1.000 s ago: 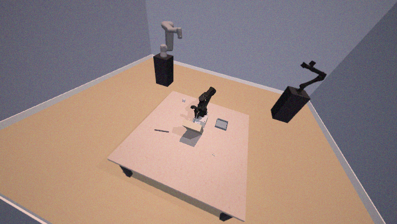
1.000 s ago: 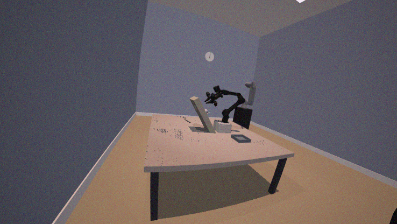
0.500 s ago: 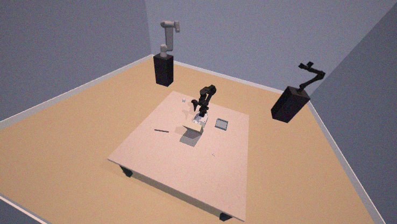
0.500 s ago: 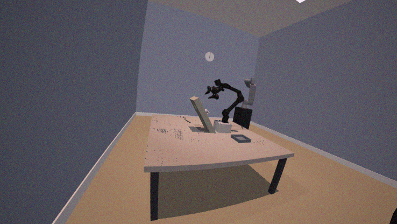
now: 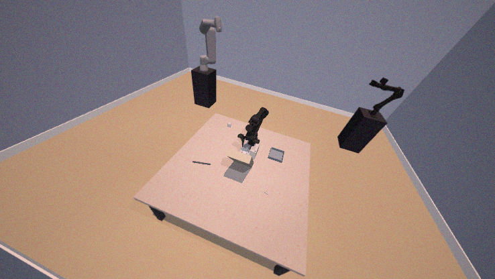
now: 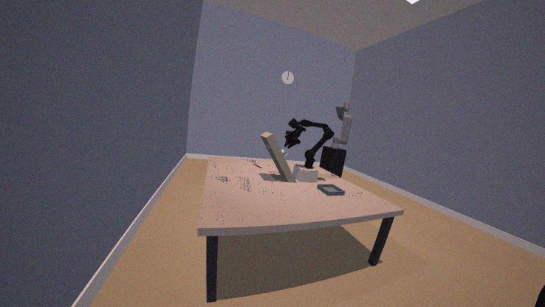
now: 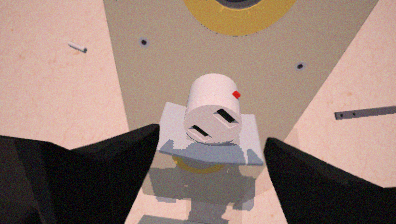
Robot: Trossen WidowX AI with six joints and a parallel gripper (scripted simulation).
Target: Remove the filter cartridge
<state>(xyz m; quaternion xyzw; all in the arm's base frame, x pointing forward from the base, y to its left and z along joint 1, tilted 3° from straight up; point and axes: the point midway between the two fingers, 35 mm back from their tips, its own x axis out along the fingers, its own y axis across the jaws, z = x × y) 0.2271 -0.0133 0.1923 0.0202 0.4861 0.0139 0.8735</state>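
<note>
The white round cartridge point(image 6: 283, 151) point(image 7: 212, 112) is out of its hole, with two dark slots facing the wrist camera and a red mark on its side. It appears at a pale ledge point(image 7: 170, 122) low in front of the panel; whether it rests fully on it is unclear. My gripper point(image 6: 289, 146) point(image 7: 212, 138) is open, its fingertips either side of the cartridge in the wrist view and apart from it. The tan panel point(image 5: 241, 157) point(image 6: 276, 156) point(image 7: 160, 75) leans back, its yellow-ringed socket point(image 7: 225, 25) partly in view. The blue-grey tray point(image 5: 276, 154) point(image 6: 331, 189) holds nothing visible.
A white box point(image 6: 307, 175) stands under the arm's base, between panel and tray. A dark bar point(image 5: 201, 162) point(image 6: 257, 165) point(image 7: 367, 113), a small pale pin point(image 5: 265, 192) point(image 7: 77, 48) and a small white block point(image 5: 229, 125) lie on the table point(image 5: 221, 204).
</note>
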